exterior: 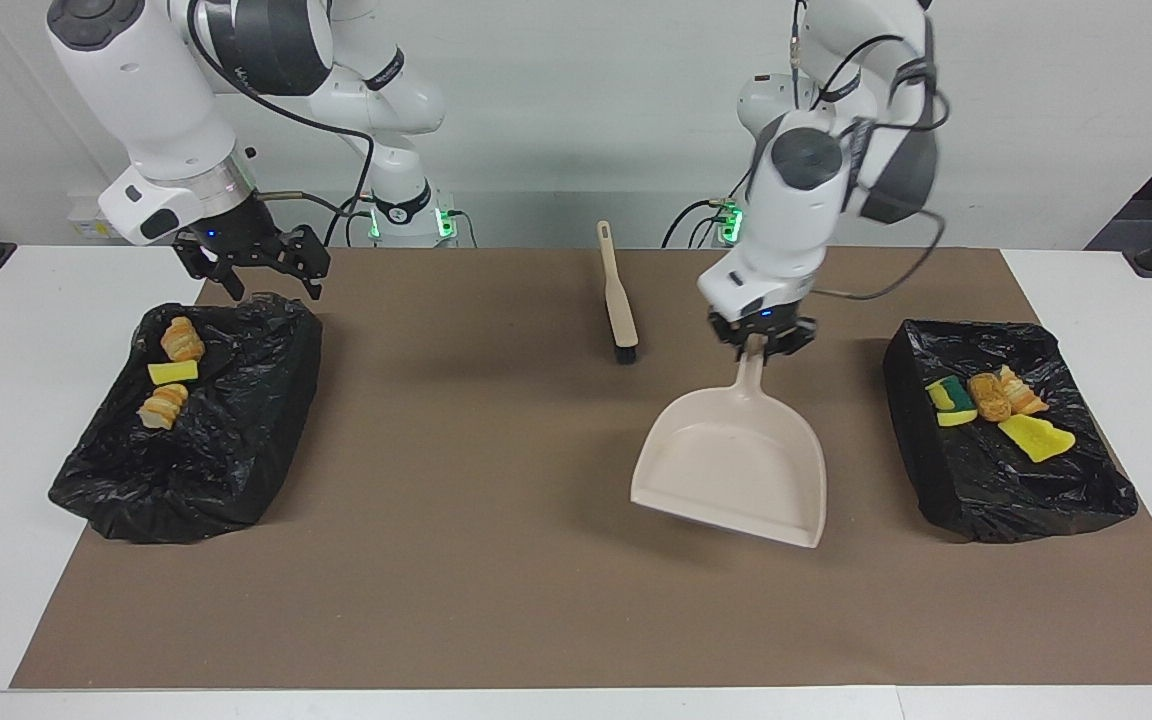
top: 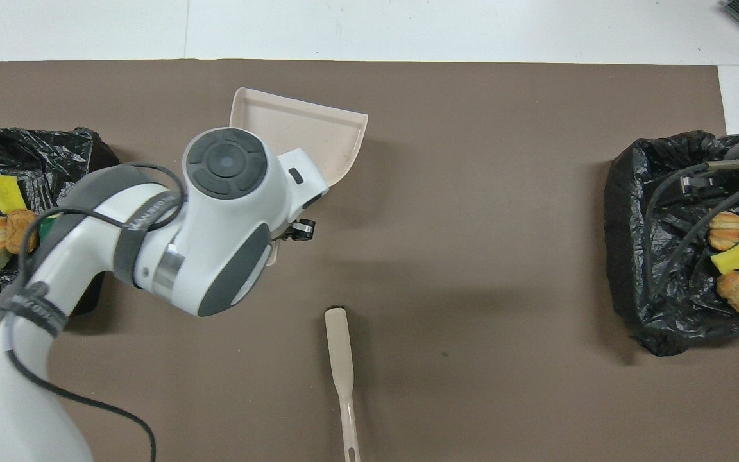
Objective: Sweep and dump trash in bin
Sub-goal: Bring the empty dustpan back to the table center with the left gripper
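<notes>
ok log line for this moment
left gripper: shut on dustpan, over mat | right gripper: open, over bin | trash: in bins
</notes>
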Action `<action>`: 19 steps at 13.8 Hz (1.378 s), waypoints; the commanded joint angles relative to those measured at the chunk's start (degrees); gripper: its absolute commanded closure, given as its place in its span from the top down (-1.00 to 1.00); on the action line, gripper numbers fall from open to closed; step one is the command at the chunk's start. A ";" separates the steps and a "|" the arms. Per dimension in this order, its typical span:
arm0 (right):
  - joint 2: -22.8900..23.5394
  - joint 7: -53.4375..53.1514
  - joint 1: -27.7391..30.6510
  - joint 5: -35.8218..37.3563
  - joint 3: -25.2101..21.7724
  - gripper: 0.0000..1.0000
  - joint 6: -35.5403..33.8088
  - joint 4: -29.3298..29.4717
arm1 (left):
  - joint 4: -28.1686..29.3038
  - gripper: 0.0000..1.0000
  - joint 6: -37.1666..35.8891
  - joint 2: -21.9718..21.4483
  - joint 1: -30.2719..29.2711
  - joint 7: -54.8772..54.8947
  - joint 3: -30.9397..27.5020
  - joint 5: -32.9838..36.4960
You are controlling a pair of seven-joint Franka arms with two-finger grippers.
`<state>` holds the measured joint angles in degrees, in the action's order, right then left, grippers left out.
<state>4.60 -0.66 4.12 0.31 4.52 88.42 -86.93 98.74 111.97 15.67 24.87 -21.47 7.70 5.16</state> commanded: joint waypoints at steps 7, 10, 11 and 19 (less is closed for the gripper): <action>-1.26 -0.22 0.71 -1.27 0.31 1.00 0.35 -1.40 | -4.08 -1.00 7.38 5.68 2.90 -12.46 -1.11 -6.30; -1.26 -0.22 0.71 -1.27 0.31 1.00 0.26 -1.40 | -3.73 -1.00 9.23 6.03 2.99 -12.19 -1.11 -6.22; -1.26 -0.22 0.71 -1.27 0.31 1.00 0.26 -1.40 | -3.73 -1.00 9.49 6.56 2.99 -12.37 -1.11 -6.04; -1.26 -0.22 0.71 -1.27 0.31 1.00 0.35 -1.40 | -2.59 0.44 8.53 8.14 4.40 -12.54 -1.19 -5.42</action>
<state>4.60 -0.66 4.12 0.31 4.52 88.42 -86.93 96.07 120.78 24.03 28.33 -33.38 7.44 -0.16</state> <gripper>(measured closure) 0.000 0.432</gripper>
